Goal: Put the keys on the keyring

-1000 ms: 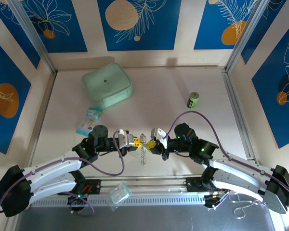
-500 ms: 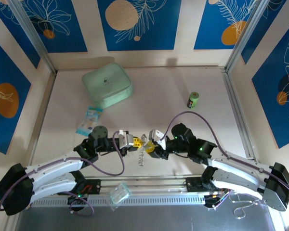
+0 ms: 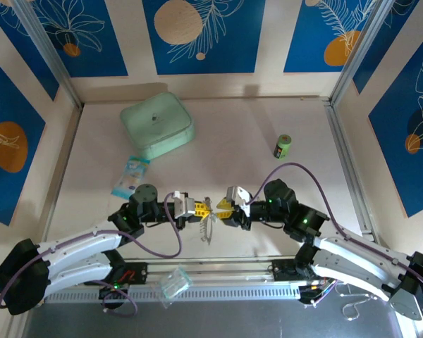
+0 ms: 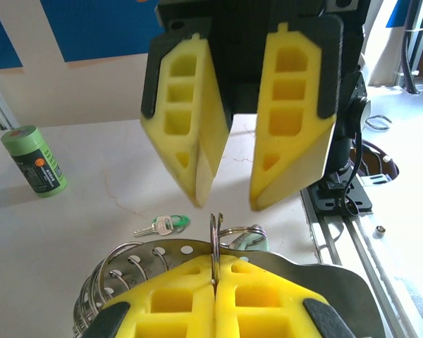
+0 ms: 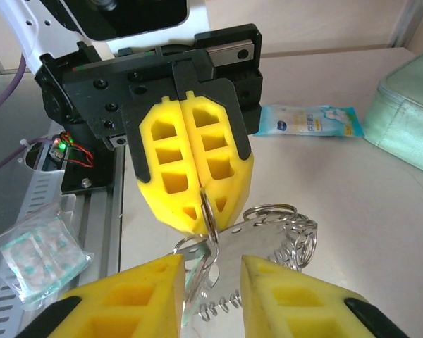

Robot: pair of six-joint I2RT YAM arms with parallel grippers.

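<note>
The keyring [image 4: 137,255] is a silvery perforated plate hung with several split rings. My left gripper [image 4: 215,285] is shut on one upright ring [image 5: 210,215] of it, holding it off the table. In the top view the keyring [image 3: 209,227] hangs between my left gripper [image 3: 199,207] and my right gripper [image 3: 223,208], which face each other. My right gripper [image 5: 210,290] is open, its fingers [image 4: 190,141] to the right of the plate [image 5: 268,260] without touching it. A small key with a green head [image 4: 162,225] lies on the table below the right gripper. A pale green flat piece [image 4: 252,239] hangs from a ring.
A green can [image 3: 283,146] stands at the right back. A mint-green box [image 3: 157,125] sits at the back left, a blue-white packet [image 3: 130,176] in front of it. A clear plastic bag [image 3: 175,283] lies on the rail at the near edge.
My right gripper has opened from shut, and its arm has shifted slightly up. The left gripper has kept its grip and place.
</note>
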